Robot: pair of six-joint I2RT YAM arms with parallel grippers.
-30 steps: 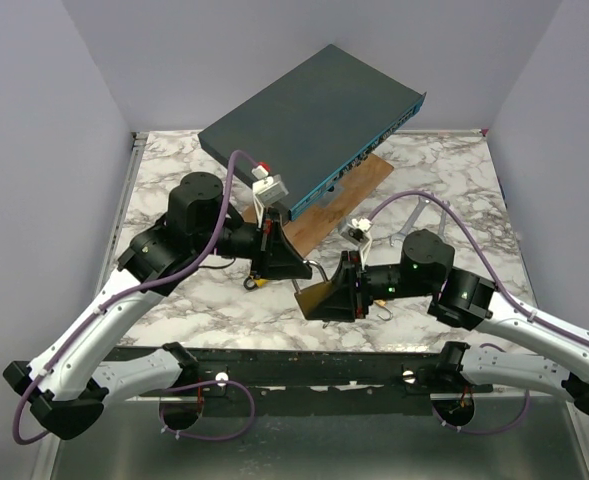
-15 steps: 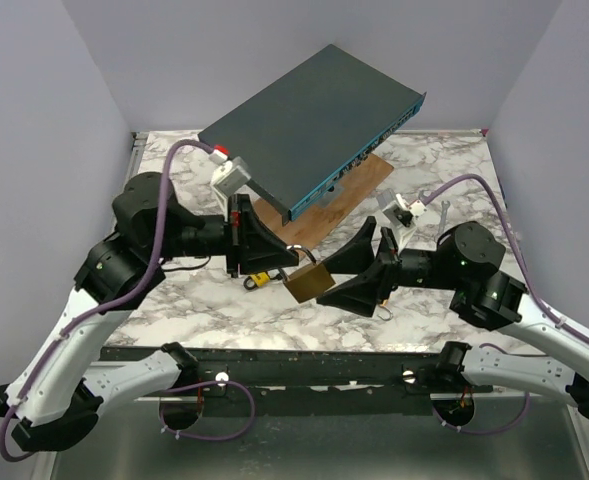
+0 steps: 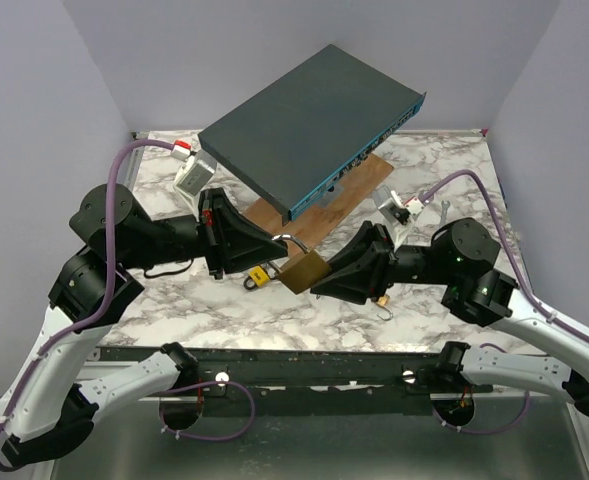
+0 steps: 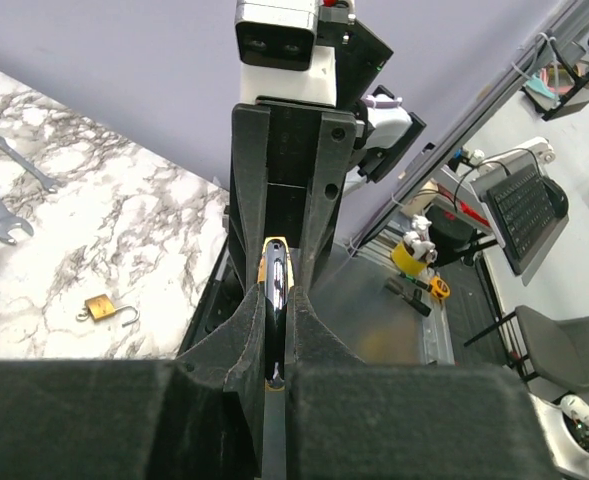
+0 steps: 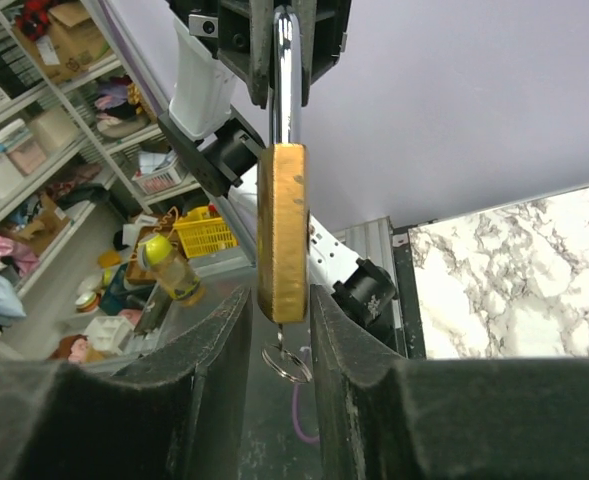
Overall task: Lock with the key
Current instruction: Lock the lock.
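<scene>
Padlock (image 3: 304, 270) hanging in the air between the two tools, clear of the marble surface (image 3: 174, 300).

The left tool (image 3: 277, 243) is clamping narrowly on the silver shackle (image 5: 285, 90). The right tool (image 3: 322, 279) is at the lower end of the brass body from the opposite side, its fingers (image 5: 219, 340) part open on either side, not yet closed on it. The tools are pointing at each other, their tips nearly meeting around the lock. A small ring (image 5: 287, 362) is dangling under the body, between the right tool's fingers; whether a key is sitting in the lock cannot be told. Down beside the right tool a small second padlock (image 3: 382, 300) is lying on the surface, with a spanner (image 3: 442, 210) farther out past that tool's wrist. Beyond both tools a dark flat box (image 3: 314, 120) is resting tilted over a wooden board (image 3: 359, 188).
</scene>
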